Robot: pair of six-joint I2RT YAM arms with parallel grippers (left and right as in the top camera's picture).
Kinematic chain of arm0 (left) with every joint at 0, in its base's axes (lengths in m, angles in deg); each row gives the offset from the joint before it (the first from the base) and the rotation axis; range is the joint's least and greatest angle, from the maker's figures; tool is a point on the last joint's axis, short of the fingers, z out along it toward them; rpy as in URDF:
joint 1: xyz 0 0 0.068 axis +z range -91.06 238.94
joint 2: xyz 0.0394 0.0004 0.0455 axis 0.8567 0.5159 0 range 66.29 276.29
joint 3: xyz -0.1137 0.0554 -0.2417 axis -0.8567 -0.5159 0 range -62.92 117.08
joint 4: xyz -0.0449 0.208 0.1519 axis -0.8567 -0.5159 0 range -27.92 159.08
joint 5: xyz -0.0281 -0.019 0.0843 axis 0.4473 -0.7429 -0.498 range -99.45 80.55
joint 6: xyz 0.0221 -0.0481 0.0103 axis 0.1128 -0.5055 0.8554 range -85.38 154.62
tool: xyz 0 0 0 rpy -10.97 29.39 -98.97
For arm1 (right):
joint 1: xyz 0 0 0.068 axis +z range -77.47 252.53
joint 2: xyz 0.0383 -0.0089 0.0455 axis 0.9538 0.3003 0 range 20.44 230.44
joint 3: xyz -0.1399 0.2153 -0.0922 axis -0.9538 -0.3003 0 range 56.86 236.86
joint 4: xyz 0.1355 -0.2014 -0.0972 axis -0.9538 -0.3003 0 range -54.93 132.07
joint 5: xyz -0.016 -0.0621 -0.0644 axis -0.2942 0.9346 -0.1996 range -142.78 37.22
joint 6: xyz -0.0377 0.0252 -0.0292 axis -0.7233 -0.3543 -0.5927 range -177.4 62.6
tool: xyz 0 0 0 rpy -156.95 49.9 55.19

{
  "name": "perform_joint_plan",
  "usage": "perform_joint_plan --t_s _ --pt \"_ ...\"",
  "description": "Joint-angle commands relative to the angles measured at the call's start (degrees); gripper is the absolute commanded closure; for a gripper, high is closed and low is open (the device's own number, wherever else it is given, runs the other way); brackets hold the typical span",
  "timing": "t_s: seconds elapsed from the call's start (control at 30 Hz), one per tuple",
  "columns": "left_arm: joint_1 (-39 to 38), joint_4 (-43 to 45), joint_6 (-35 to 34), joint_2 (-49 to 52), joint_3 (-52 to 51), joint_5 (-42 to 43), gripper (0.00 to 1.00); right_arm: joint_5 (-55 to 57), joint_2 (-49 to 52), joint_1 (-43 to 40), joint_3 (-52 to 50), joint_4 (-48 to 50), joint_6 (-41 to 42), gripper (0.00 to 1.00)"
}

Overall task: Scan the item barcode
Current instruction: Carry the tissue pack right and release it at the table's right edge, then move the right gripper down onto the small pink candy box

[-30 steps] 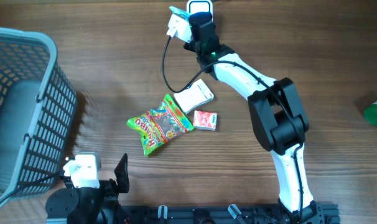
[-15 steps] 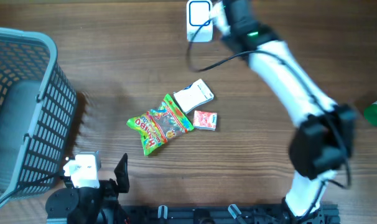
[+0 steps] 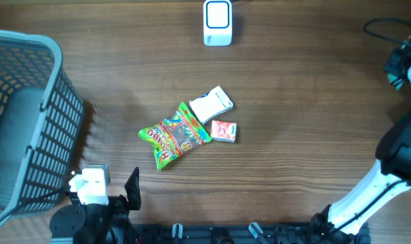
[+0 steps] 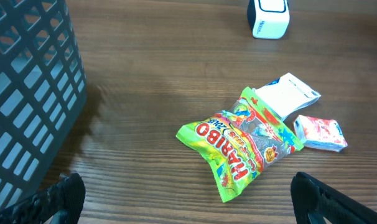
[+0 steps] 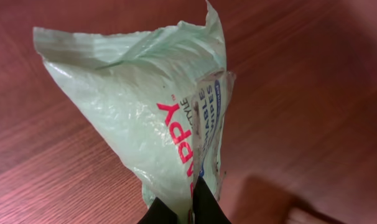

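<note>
In the right wrist view a pale green wipes pack (image 5: 157, 106) with red lettering hangs over the wooden table, and my right gripper (image 5: 190, 208) is shut on its lower edge. The barcode does not show. In the overhead view the right arm reaches to the far right edge (image 3: 397, 64), well away from the white scanner (image 3: 218, 22) at the back centre. My left gripper (image 4: 191, 205) rests open near the front left, with nothing between its fingers, short of the Haribo bag (image 4: 247, 143).
A green Haribo bag (image 3: 175, 135), a white pack (image 3: 211, 104) and a small red-and-white packet (image 3: 224, 131) lie mid-table. A grey mesh basket (image 3: 53, 47) stands at the left. The scanner (image 4: 268, 17) also shows in the left wrist view.
The right arm has swung from the scanner at the back centre across to the far right edge, carrying its pack. The left arm and the items on the table have not moved.
</note>
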Motion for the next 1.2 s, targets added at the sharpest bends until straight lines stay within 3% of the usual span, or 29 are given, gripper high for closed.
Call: perform_joint_plan --t_s 0.0,0.07,0.23,0.27,0.4,0.47,0.53,0.63,0.7,0.83,0.9,0.93,1.0,1.1,1.17 --pt "0.2 0.2 -0.8 0.0 -0.4 0.9 0.00 2.1 3.3 0.7 -0.4 0.3 2.7 0.91" --pt "0.2 0.2 -0.8 0.0 -0.4 0.9 0.00 3.8 2.8 0.6 -0.3 0.1 4.6 0.56" --pt "0.2 0.2 -0.7 0.0 -0.4 0.9 0.00 2.7 -7.7 1.4 0.2 -2.1 10.0 0.33" --pt "0.2 0.2 -0.7 0.0 -0.4 0.9 0.00 -0.3 -11.1 2.2 0.2 -3.2 11.1 0.00" --pt "0.2 0.2 -0.7 0.0 -0.4 0.9 0.00 -24.8 -20.3 7.2 0.2 -13.6 15.6 0.00" --pt "0.2 0.2 -0.8 0.0 -0.4 0.9 0.00 -38.3 -21.0 11.8 0.1 -21.0 15.7 0.00" --pt "0.2 0.2 -0.8 0.0 -0.4 0.9 0.00 -44.6 -20.5 16.7 -0.5 -26.8 15.6 0.00" --pt "0.2 0.2 -0.8 0.0 -0.4 0.9 0.00 -44.9 -19.9 27.0 -3.6 -33.2 20.6 0.00" --pt "0.2 0.2 -0.8 0.0 -0.4 0.9 0.00 -44.9 -19.9 33.2 -6.6 -33.2 30.3 0.00" --pt "0.2 0.2 -0.7 0.0 -0.4 0.9 0.00 -41.3 -19.9 43.9 -11.5 -25.2 44.7 0.00" --pt "0.2 0.2 -0.7 0.0 -0.4 0.9 0.00 -34.0 -19.9 48.1 -13.6 -20.7 51.9 0.13" --pt "0.2 0.2 -0.8 0.0 -0.3 0.9 0.00 -31.1 -19.9 50.5 -14.8 -18.2 53.4 0.13" --pt "0.2 0.2 -0.8 0.0 -0.4 0.9 0.00 -26.9 -19.9 55.3 -16.5 -16.1 48.2 0.01" --pt "0.2 0.2 -0.8 0.0 -0.4 0.9 0.00 -25.1 -19.9 60.1 -16.7 -19.2 38.2 0.00" --pt "0.2 0.2 -0.8 0.0 -0.4 0.9 0.00 -23.8 -19.9 63.4 -16.8 -21.2 25.2 0.00"
